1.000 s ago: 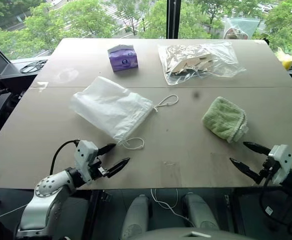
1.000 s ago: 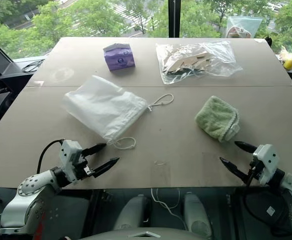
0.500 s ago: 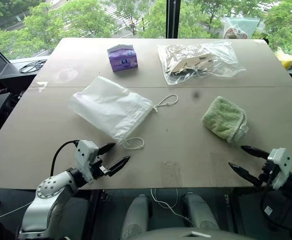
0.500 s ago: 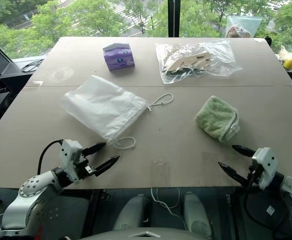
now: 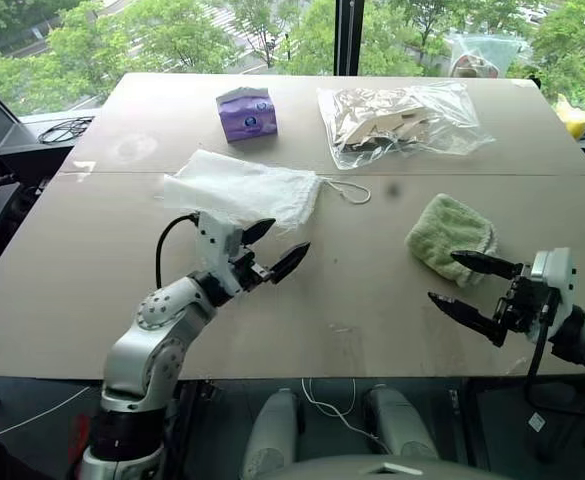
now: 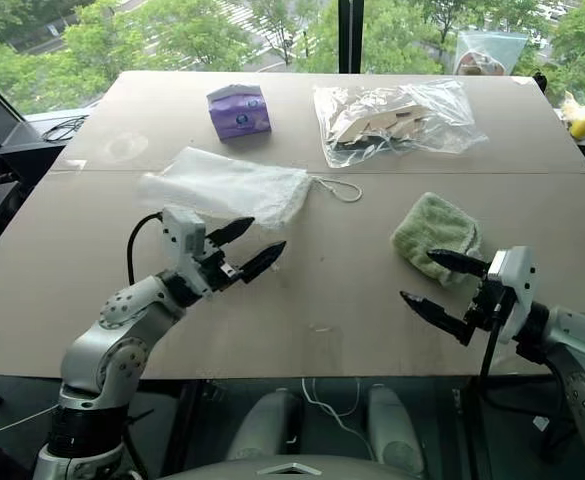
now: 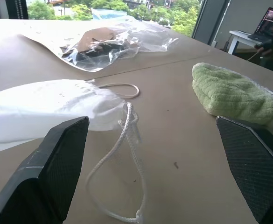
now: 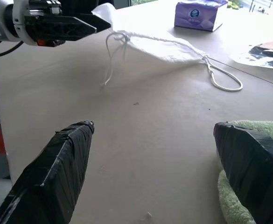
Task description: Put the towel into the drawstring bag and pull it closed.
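While both grippers hover w/ fingers spread wide and empty, nothing's done yet. Towel (image 5: 450, 234) lies on desk (image 5: 372, 290) by right gripper (image 5: 469, 290), one finger just over its near edge, maybe touching. Drawstring bag (image 5: 240, 190) lies flat beyond left gripper (image 5: 275, 247), cords loose. Left: grab towel, stuff it in bag, pull cords.

Drawstring bag (image 5: 244, 190) lies left of towel (image 5: 450, 230) (well apart).
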Controlling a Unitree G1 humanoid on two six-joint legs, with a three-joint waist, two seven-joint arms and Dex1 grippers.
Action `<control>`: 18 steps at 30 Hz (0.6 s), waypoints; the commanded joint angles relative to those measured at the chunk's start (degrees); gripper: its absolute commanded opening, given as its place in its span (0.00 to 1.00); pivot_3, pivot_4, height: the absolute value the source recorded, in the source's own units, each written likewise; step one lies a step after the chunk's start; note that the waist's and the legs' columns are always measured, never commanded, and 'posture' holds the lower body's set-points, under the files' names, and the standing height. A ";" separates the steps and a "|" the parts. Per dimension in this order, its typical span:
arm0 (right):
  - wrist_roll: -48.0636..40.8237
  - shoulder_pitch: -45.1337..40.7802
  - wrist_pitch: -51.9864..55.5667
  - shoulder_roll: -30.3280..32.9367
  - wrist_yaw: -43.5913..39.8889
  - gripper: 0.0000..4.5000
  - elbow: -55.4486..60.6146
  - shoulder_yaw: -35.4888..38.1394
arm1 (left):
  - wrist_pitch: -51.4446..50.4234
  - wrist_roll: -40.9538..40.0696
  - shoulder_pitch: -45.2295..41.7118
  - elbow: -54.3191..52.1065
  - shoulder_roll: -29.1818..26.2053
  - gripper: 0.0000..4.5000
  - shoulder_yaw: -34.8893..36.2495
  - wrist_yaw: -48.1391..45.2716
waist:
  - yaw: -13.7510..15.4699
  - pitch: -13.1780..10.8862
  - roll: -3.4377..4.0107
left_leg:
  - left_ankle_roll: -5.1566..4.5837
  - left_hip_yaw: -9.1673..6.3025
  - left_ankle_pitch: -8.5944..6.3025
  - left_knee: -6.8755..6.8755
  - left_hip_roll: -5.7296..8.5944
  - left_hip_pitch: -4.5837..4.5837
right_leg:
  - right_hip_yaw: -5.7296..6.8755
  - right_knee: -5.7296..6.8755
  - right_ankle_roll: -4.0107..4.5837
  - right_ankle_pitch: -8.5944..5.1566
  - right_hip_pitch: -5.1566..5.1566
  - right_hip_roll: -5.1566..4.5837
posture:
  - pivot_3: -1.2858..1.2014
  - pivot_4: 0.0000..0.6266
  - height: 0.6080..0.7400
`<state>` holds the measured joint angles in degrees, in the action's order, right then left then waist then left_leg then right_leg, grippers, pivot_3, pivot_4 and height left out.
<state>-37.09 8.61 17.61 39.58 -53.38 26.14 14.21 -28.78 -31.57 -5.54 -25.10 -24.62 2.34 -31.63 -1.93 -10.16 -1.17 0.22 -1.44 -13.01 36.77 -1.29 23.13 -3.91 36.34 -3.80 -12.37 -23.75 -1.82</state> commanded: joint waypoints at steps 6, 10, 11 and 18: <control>-1.31 -0.43 0.77 0.70 0.62 0.98 2.00 2.36 | 1.91 2.61 3.78 -3.37 -3.63 1.00 7.77 2.78 | -0.08 -0.01 -0.01 | -0.01 -0.05 0.01 0.00 -0.04 -0.10 | 0.04 0.06 0.00 -0.01 0.01 0.06 | 0.52 0.24 1.00; -0.20 -2.17 -0.28 0.38 0.91 0.98 0.26 2.02 | 0.57 6.11 0.28 -3.70 -0.37 1.00 3.93 8.34 | 0.22 -0.02 -0.03 | -0.01 -0.04 0.01 0.31 -0.02 -0.07 | 0.03 0.06 0.00 -0.01 0.10 0.02 | 0.52 0.24 1.00; -0.02 -2.84 -0.62 0.14 1.17 0.98 -0.25 2.18 | -0.22 6.84 -1.06 -3.84 1.16 1.00 2.52 10.04 | 0.37 -0.03 -0.06 | -0.01 -0.04 0.01 0.41 -0.02 -0.01 | 0.03 0.06 -0.01 -0.01 0.12 0.02 | 0.52 0.24 1.00; 0.93 -6.11 -1.84 -1.79 4.63 0.98 -1.93 2.94 | -4.83 14.99 -10.51 -0.55 11.64 1.00 -8.13 20.50 | 1.21 -0.02 -0.08 | -0.01 -0.28 0.01 0.55 0.04 0.27 | 0.06 0.08 -0.09 0.06 0.05 0.15 | 0.52 0.24 1.00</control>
<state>-36.34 2.88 17.13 37.85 -49.46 23.63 15.13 -33.04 -19.04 -15.20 -26.23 -13.52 -4.85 -13.55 -0.72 -10.19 -1.25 0.21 -1.75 -13.00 37.28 -1.26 23.41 -3.84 36.43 -3.90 -12.32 -23.71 -1.65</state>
